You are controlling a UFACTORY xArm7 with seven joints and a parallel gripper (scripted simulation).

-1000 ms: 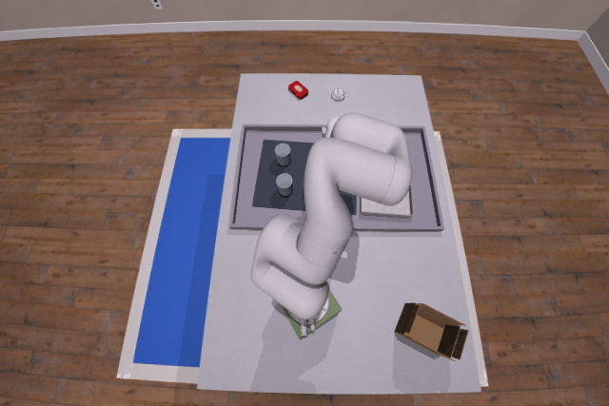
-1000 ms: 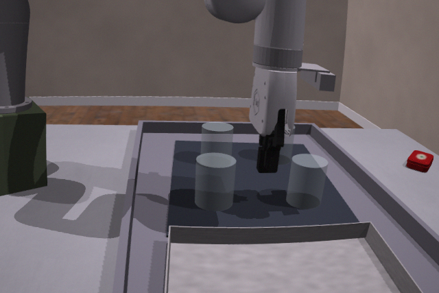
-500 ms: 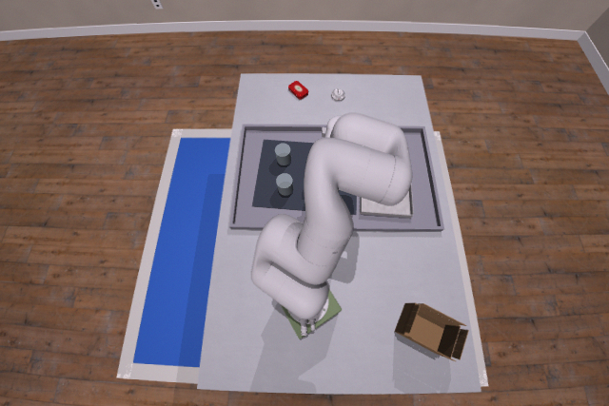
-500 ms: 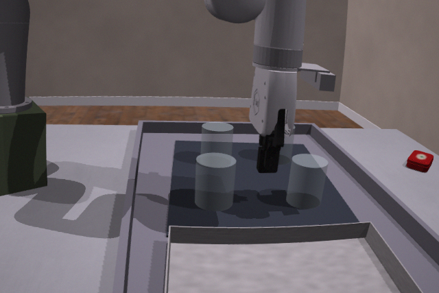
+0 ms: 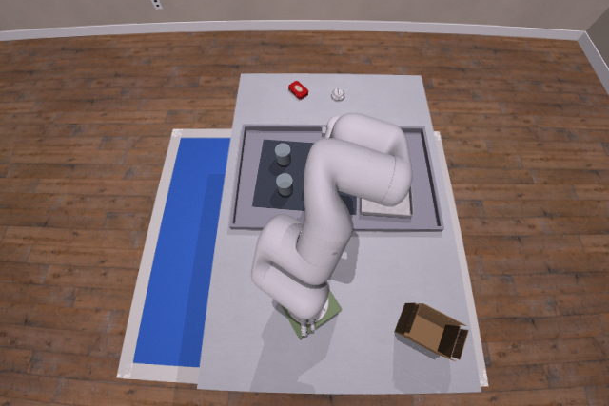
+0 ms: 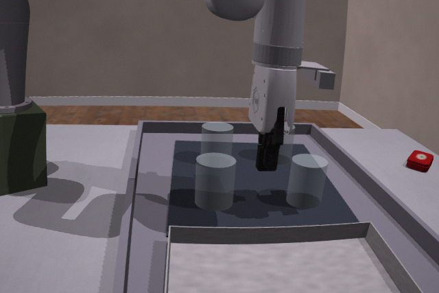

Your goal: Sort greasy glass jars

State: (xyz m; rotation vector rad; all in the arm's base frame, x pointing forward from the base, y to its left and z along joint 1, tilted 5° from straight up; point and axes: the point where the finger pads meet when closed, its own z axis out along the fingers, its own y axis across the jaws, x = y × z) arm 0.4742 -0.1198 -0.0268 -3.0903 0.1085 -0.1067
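A dark drying mat (image 6: 258,183) lies in a sunken grey basin, with a white tray (image 6: 276,257) beside it at the near end. Three clear glass jars stand upright on the mat: back left (image 6: 217,138), front left (image 6: 215,181) and front right (image 6: 306,180). Part of another jar (image 6: 289,141) seems to show behind my gripper. My gripper (image 6: 266,163) points straight down, shut and empty. It hangs just above the mat between the jars and touches none. In the overhead view only two jars (image 5: 283,153) (image 5: 284,183) show, and the arm hides the gripper.
The basin's raised rim (image 6: 354,172) surrounds the mat and the tray (image 5: 385,207). A red box (image 6: 420,160) and a small white round object (image 5: 338,93) sit on the table beyond the basin. An open cardboard box (image 5: 431,330) lies near the table's front right. A blue panel (image 5: 182,249) lies to the left.
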